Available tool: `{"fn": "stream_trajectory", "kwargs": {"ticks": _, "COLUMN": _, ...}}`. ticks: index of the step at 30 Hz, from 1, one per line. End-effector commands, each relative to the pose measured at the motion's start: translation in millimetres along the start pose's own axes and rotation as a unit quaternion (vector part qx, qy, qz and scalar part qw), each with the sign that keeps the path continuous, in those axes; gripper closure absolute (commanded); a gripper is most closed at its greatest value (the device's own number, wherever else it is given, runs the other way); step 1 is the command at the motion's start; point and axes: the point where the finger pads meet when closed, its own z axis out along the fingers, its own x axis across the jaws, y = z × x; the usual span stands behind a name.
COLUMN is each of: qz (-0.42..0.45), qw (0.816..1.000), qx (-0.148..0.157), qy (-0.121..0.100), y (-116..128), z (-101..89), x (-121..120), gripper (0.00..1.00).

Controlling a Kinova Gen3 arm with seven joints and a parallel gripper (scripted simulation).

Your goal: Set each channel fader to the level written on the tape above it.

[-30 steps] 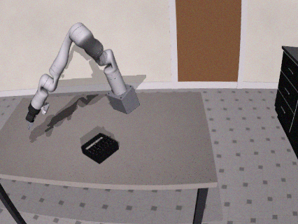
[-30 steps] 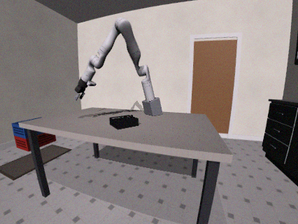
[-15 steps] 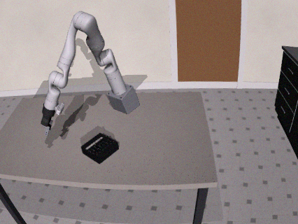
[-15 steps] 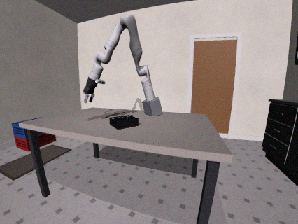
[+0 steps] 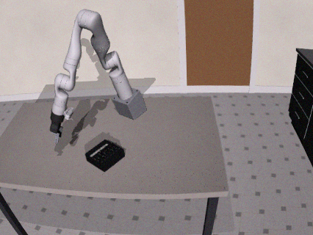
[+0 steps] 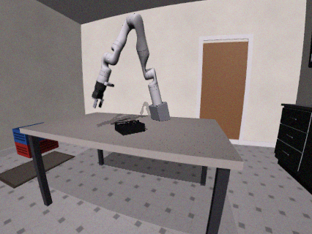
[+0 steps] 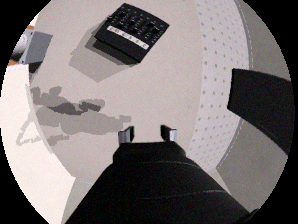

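Note:
The lighting desk [image 5: 105,155] is a small black box with a pale tape strip along one side, standing on the table near its middle left. It also shows in the exterior view [image 6: 130,127] and in the wrist view [image 7: 129,30], where the faders and tape are too small to read. My gripper [image 5: 56,139] is open and empty. It hangs above the table to the left of the desk, well apart from it. In the exterior view my gripper [image 6: 97,104] is well above the table top. In the wrist view the two fingertips point down at the bare table.
The arm's grey base [image 5: 129,103] stands on the table behind the desk. A black cabinet [image 5: 303,97] stands at the right wall. Red and blue crates [image 6: 27,143] sit on the floor beyond the table's left end. The table's left edge is near my gripper.

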Motion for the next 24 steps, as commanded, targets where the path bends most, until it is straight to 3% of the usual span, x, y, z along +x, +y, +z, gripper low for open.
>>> {"fn": "stream_trajectory", "kwargs": {"ticks": 1, "qz": -0.001, "qw": 1.000, "qx": 0.013, "qy": 0.007, "y": -14.1, "z": -8.0, "x": 4.5, "gripper": 0.00}}
{"fn": "stream_trajectory", "kwargs": {"ticks": 8, "qz": -0.001, "qw": 1.000, "qx": 0.013, "qy": 0.007, "y": -14.1, "z": -8.0, "x": 4.5, "gripper": 0.00}}
{"fn": "stream_trajectory", "kwargs": {"ticks": 9, "qz": 0.003, "qw": 0.999, "qx": 0.040, "qy": 0.005, "y": -42.3, "z": -19.6, "x": 3.8, "gripper": 0.00}}
{"fn": "stream_trajectory", "kwargs": {"ticks": 20, "qz": 0.003, "qw": 0.999, "qx": 0.040, "qy": 0.005, "y": -42.3, "z": -19.6, "x": 3.8, "gripper": 0.00}}
{"fn": "stream_trajectory", "kwargs": {"ticks": 21, "qz": 0.006, "qw": 0.998, "qx": 0.065, "qy": 0.003, "y": -69.0, "z": -31.6, "x": 2.1, "gripper": 0.00}}
{"fn": "stream_trajectory", "kwargs": {"ticks": 24, "qz": 0.006, "qw": 0.998, "qx": 0.065, "qy": 0.003, "y": -69.0, "z": -31.6, "x": 2.1, "gripper": 0.00}}
